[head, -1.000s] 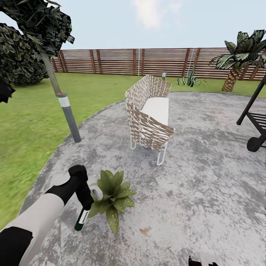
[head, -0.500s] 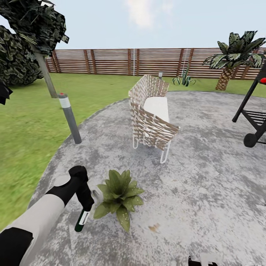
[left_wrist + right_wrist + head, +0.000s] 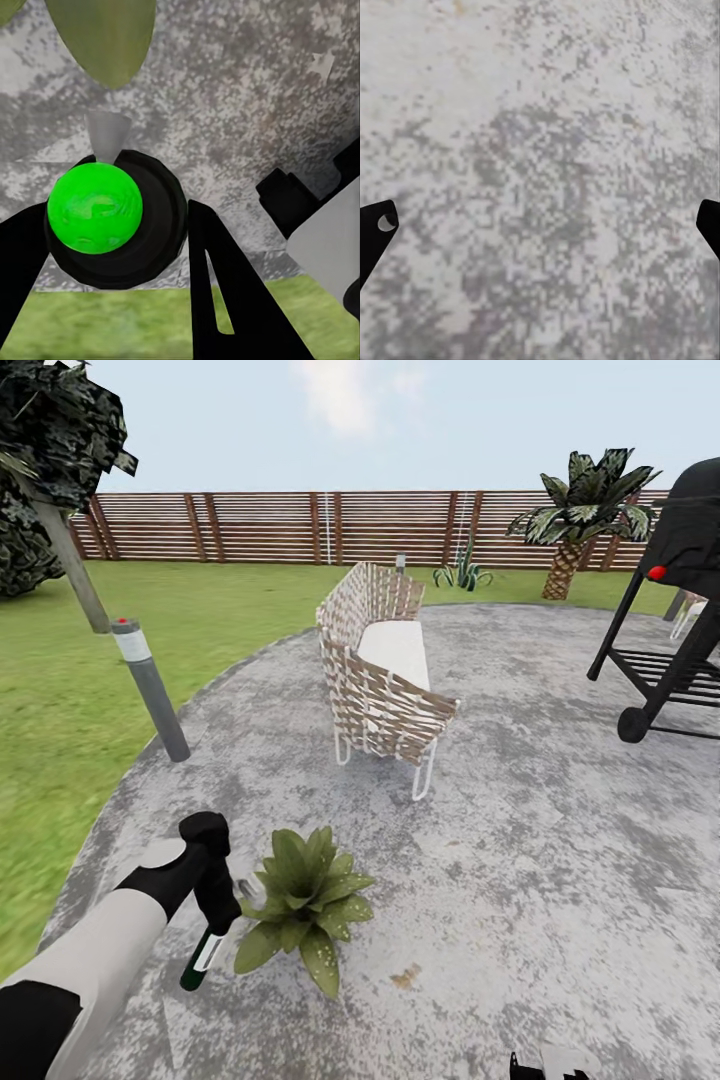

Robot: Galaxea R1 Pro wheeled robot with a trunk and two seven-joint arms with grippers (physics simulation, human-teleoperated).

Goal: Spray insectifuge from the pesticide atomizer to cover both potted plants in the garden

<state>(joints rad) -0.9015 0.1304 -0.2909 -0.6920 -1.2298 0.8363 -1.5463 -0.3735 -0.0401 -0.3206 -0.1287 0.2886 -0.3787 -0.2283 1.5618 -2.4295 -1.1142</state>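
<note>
Pesticide atomizer (image 3: 201, 958), label unreadable, gripped by left claw (image 3: 218, 905).

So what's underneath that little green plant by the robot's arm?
The potted plant sits on the grey stone patio. Its leaves spread over its base, so the pot and the ground directly beneath stay hidden.

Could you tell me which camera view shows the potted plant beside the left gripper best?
The head view: the potted plant shows whole there, next to the left gripper holding the pesticide atomizer. The left wrist view catches one leaf; the right wrist view shows patio.

One potted plant (image 3: 303, 910), one atomizer (image 3: 203, 957)
</note>
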